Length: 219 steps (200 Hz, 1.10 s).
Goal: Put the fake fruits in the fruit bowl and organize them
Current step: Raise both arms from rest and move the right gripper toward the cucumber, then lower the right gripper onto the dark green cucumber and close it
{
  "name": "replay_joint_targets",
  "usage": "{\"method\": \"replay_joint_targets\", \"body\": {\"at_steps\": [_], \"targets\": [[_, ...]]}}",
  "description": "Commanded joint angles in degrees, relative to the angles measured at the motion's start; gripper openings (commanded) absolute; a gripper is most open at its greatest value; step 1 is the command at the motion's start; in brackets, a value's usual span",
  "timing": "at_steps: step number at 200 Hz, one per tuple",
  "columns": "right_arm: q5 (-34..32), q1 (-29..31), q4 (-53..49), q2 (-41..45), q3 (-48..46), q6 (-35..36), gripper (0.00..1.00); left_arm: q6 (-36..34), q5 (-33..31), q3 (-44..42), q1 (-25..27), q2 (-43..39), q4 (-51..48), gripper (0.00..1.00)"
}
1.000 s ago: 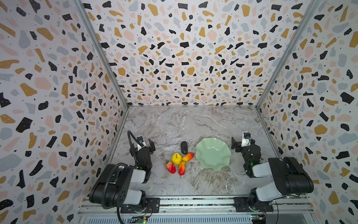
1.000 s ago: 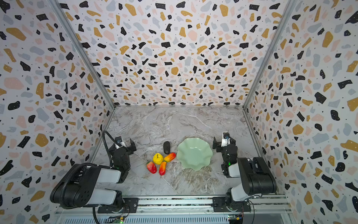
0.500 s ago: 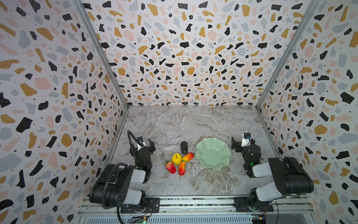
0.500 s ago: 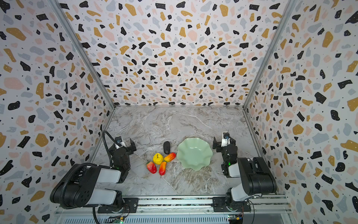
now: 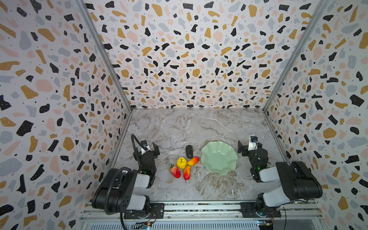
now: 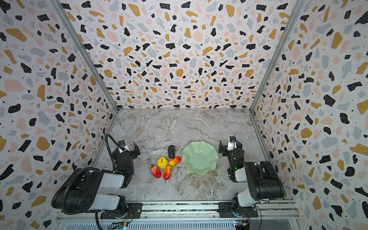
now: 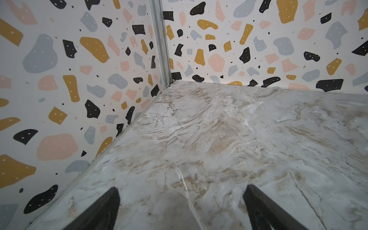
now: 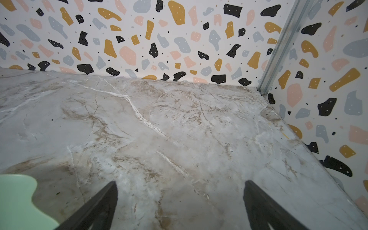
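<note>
Left gripper (image 7: 182,199) and right gripper (image 8: 179,191): jaws spread, both empty. Five fake fruits (image 5: 181,163) sit clustered on the marble tabletop (image 5: 199,129), just beside the empty fruit bowl (image 5: 219,157). They are glossy plastic, so probably light, rigid and slippery. Pinch across the narrow middle.

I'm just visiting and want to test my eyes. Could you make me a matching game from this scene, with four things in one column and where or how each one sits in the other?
Things:
1. yellow apple
2. blackish oval fruit
3. strawberry
4. fruit bowl

Place or state:
A. pale green, with nothing in it, right of all the fruit in both top views
B. leftmost fruit in both top views
C. the fruit lying farthest back
D. in the middle of the fruit cluster

Pairs: 1-D, 2-C, 3-B, 4-A
</note>
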State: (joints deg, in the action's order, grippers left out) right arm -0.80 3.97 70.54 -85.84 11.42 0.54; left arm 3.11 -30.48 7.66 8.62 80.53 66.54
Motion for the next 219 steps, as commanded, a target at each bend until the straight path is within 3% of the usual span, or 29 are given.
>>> {"method": "replay_joint_targets", "body": {"at_steps": [1, 12, 30, 49, 77, 105, 131, 171, 219], "targets": [[-2.92, -0.07, -1.98, 3.68, 1.07, -1.0, 0.99, -0.29, -0.72, 1.12, -0.45, -0.98, 4.19, 1.0], [-3.07, -0.6, -9.88, 10.24, 2.68, -1.58, 0.99, -0.05, -3.31, 3.37, 0.18, -4.74, -1.51, 1.0], [-0.77, 0.28, -20.28, 20.71, 5.46, -1.39, 0.99, 5.69, -7.11, 13.89, 0.25, -14.24, -29.16, 1.0], [-1.37, 5.97, -35.1, 27.53, 13.09, -0.87, 0.99, 8.39, -1.66, 21.9, 0.81, -20.88, -45.36, 1.0], [0.59, 16.37, -49.12, 27.72, 23.87, -0.3, 0.99, 8.57, 7.49, 33.96, 1.48, -26.06, -67.71, 1.0], [1.38, 25.61, -62.75, 19.48, 37.59, -2.54, 0.99, 5.58, 13.31, 42.24, 1.5, -28.07, -83.82, 1.0], [-0.12, 33.32, -73.49, 7.3, 50.88, -6.41, 0.99, 3.94, 18.52, 45.39, 1.57, -29.86, -92.94, 1.0], [1.28, 41.47, -71.03, -3.68, 57.42, -16.08, 0.99, 2.94, 24.65, 47.01, 1.57, -32.27, -99.94, 1.0], [-8.3, 47.51, -79.41, -17.65, 67.84, -20.16, 0.99, 2.68, 29.68, 45.52, 1.57, -33.97, -98.28, 1.0]]}}
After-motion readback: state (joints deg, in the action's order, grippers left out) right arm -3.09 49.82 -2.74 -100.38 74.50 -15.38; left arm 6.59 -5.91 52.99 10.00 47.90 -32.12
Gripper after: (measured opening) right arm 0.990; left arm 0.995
